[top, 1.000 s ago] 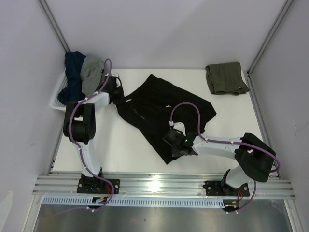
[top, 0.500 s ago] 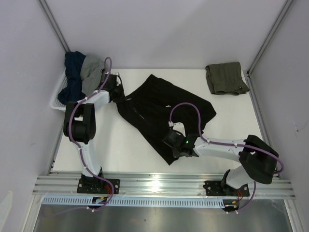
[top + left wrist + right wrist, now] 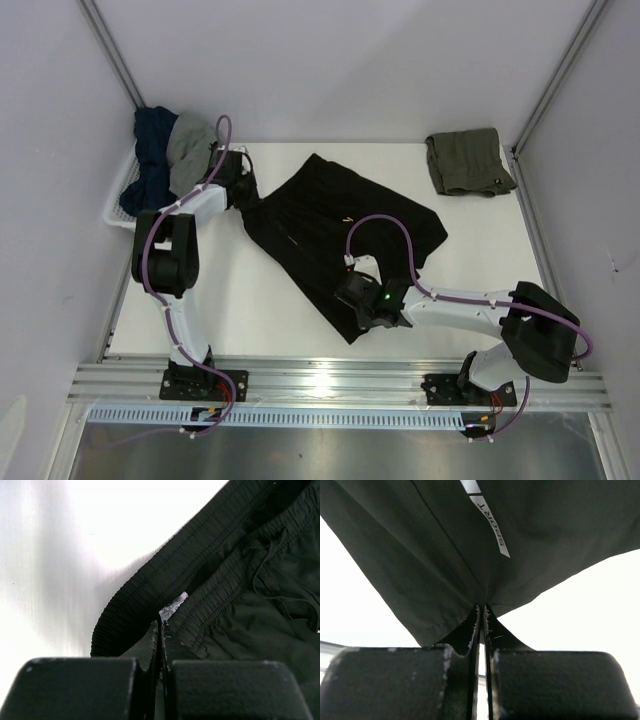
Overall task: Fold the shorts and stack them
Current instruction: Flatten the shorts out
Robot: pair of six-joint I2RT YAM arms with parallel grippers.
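Black shorts (image 3: pixel 335 215) spread out | left tool (image 3: pixel 160 627) clamped on waistband (image 3: pixel 150 582) | right tool (image 3: pixel 480 611) clamped on hem (image 3: pixel 420 622)

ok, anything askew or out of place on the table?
Black shorts lie diagonal and rumpled, left pincer shut on the waistband, right pincer on a leg hem. Olive-green shorts sit folded, far right corner. Nothing looks damaged.

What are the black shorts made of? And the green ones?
The black shorts look like thin, smooth woven sports fabric: it pinches into sharp creases, with a ribbed elastic waistband and a cord drawstring. The olive-green shorts look like soft matte cloth, maybe cotton; too far to be sure.
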